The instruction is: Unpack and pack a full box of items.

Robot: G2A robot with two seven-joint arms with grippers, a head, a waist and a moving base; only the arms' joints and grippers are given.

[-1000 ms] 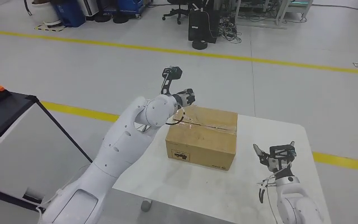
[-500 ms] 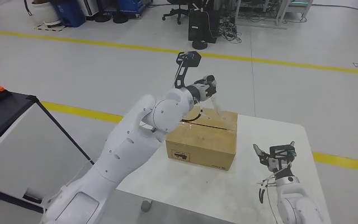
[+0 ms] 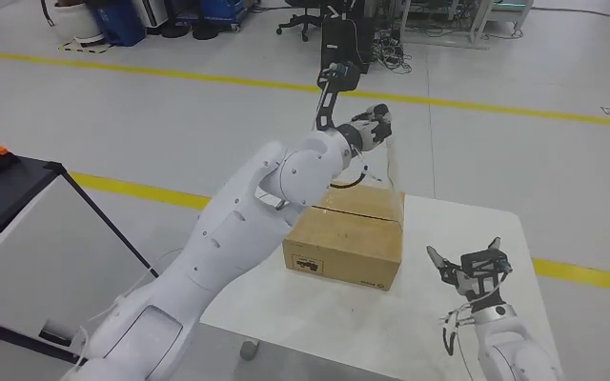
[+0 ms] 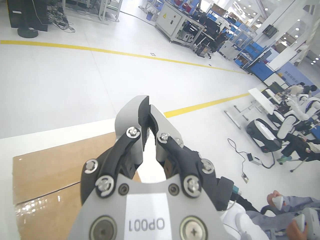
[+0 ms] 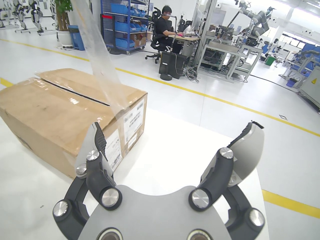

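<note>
Your L gripper (image 3: 379,122) is high above the box (image 3: 348,238), jaws pinched shut on the clear tape strip (image 5: 100,58), which runs down to box's top edge; box sits mid-table (image 3: 448,319); R gripper (image 5: 175,131) near box, apart from it, jaws spread wide.

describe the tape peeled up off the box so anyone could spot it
On the white table sits one cardboard box. From its top edge a clear tape strip runs up to the shut left tool; it alone is see-through and glossy.
</note>
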